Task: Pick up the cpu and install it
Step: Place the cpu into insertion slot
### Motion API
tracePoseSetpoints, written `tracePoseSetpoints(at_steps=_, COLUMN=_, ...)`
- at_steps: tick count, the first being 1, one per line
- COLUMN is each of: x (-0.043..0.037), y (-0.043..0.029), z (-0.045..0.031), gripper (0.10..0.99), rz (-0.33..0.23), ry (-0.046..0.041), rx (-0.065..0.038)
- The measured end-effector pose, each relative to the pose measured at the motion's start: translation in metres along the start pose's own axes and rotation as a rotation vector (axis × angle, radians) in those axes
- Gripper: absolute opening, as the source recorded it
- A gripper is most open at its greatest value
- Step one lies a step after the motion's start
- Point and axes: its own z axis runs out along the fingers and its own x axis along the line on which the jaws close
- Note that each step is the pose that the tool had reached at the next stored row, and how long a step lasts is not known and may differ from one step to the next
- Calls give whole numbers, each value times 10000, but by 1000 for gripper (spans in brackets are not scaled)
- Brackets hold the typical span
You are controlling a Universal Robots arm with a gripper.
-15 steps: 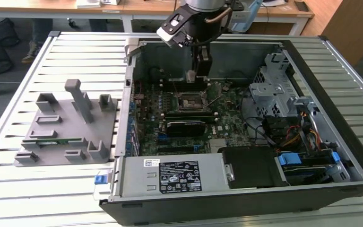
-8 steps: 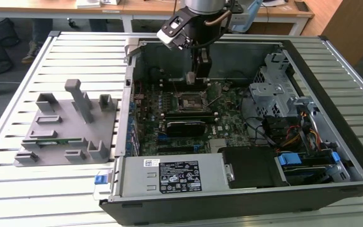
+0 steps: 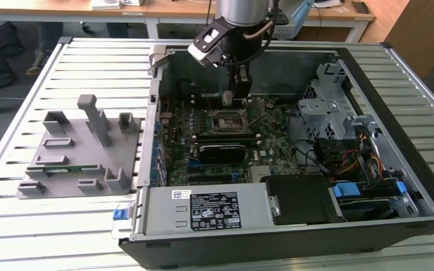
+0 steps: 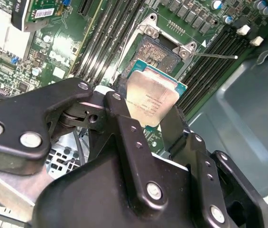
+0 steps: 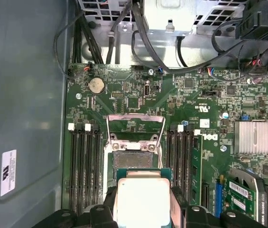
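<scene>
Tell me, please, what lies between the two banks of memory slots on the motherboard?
In the first wrist view, the open socket lies between them, and the cpu, gripped by the pincer, partly covers it.

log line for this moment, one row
end effector: shut on cpu | cpu: held over open socket | install: not yet seated

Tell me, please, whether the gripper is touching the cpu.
Touching. In the second wrist view the gripper has its fingers pressed against two opposite edges of the cpu, with no gap visible.
</scene>
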Motion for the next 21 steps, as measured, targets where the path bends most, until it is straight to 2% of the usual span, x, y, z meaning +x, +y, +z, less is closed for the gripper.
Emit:
tracePoseSetpoints(at_steps=7, x=3, y=-4, z=141, gripper=525, rz=1, ry=0, rx=0)
tracePoseSetpoints(at_steps=17, x=6, y=-7, z=256, gripper=525, rz=0, ry=-1, rx=1)
tracePoseSetpoints(at_steps=21, x=7, y=-9, z=327, gripper=525, rz=0, ry=0, rx=0)
